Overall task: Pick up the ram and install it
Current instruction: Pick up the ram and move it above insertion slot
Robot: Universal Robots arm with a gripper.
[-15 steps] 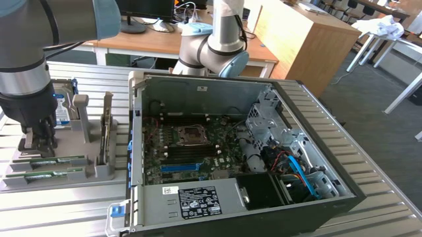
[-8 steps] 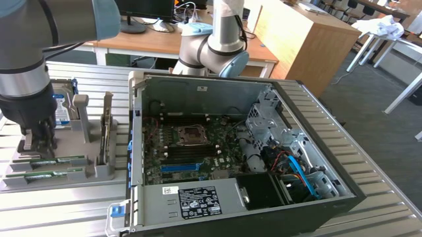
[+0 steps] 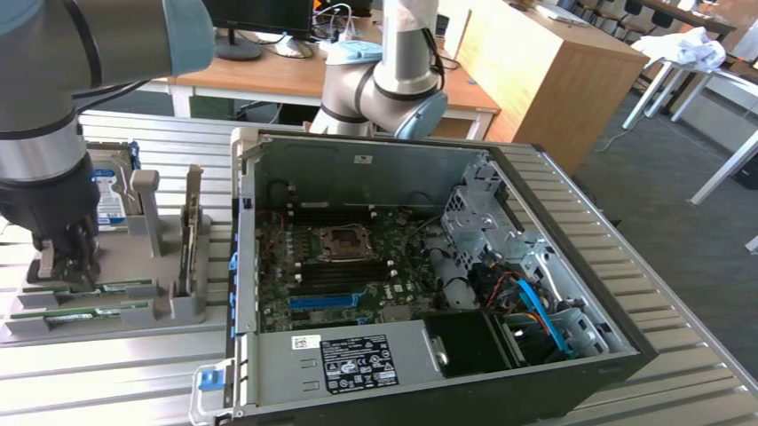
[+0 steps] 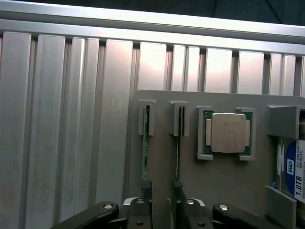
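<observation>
Two ram sticks, thin green boards, stand on edge in slots of a grey holder (image 3: 113, 327) at the exterior view's left: one ram (image 3: 105, 287) and a second stick (image 3: 81, 312). In the wrist view both appear edge-on, the ram (image 4: 145, 152) beside the other stick (image 4: 178, 155) on the holder (image 4: 219, 183). My gripper (image 3: 66, 264) hangs just above the sticks' end, open, with nothing held. In the wrist view the gripper (image 4: 161, 191) has its dark fingertips (image 4: 145, 187) lined up with the two sticks.
An open computer case (image 3: 243, 266) lies to the right of the holder, its motherboard (image 3: 343, 271) showing a blue slot strip (image 3: 322, 301). The holder also carries a silvery processor chip (image 4: 228, 132), a hard drive (image 4: 291, 174) and an upright card (image 3: 190, 235). A slatted metal table (image 4: 57, 133) lies beneath.
</observation>
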